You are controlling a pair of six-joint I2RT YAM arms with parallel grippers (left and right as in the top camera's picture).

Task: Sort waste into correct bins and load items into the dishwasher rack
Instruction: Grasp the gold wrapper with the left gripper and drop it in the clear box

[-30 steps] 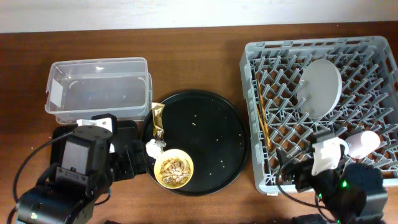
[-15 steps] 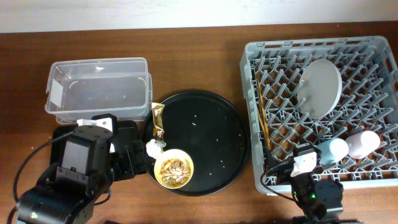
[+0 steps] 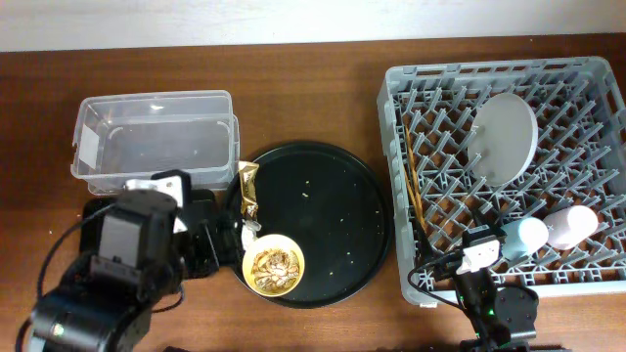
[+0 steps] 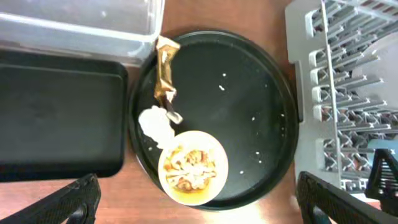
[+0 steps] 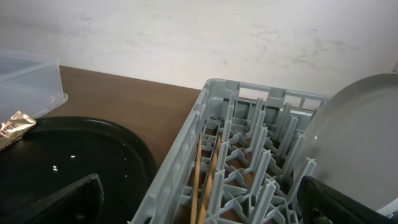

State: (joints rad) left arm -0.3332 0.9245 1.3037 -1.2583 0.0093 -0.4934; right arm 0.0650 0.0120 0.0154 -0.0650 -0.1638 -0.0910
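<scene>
A yellow bowl (image 3: 274,266) with brownish food scraps sits at the front of the round black tray (image 3: 333,210). A white tissue (image 3: 240,233) and a gold-brown wrapper (image 3: 247,189) lie at the tray's left rim. My left gripper (image 4: 199,208) is open and empty, hovering by the round tray's left rim. The grey rack (image 3: 401,147) holds the pale plate (image 3: 504,137), the chopsticks (image 3: 416,191) and two small cups (image 3: 523,235). My right gripper (image 5: 205,208) is open and empty, at the rack's front left corner near the chopsticks (image 5: 199,180).
The clear tub (image 3: 156,137) stands at the back left. The shallow black rectangular tray (image 4: 56,115) lies in front of it, mostly hidden under my left arm in the overhead view. Rice grains are scattered on the round tray.
My right gripper moved down and slightly left at the rack's front edge. My left arm shifted slightly right.
</scene>
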